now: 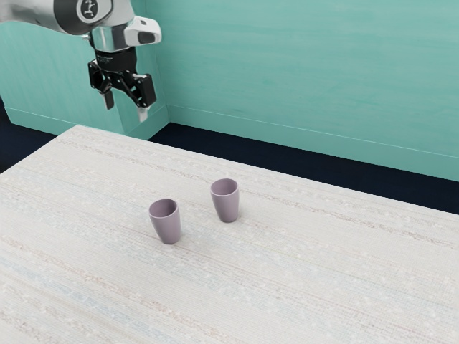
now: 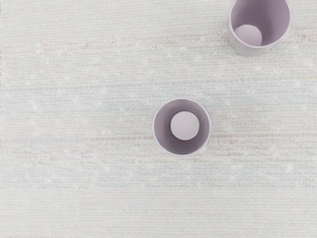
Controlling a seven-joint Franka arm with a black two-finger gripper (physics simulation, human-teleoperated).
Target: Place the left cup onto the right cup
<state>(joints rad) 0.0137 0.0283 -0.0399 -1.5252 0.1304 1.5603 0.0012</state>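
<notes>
Two mauve cups stand upright and open-mouthed on the pale table, a short gap between them. The left cup (image 1: 166, 220) is nearer the front; the right cup (image 1: 225, 199) sits slightly further back. My black gripper (image 1: 125, 107) hangs high above the table's far left corner, well away from both cups, open with nothing between its fingers. The wrist view looks straight down into one cup (image 2: 182, 126), and the other cup (image 2: 259, 25) stands apart from it; I cannot tell which is which there.
The pale woven-textured table (image 1: 323, 287) spreads wide around the cups. A teal wall (image 1: 308, 64) and a dark floor strip lie beyond its far edge.
</notes>
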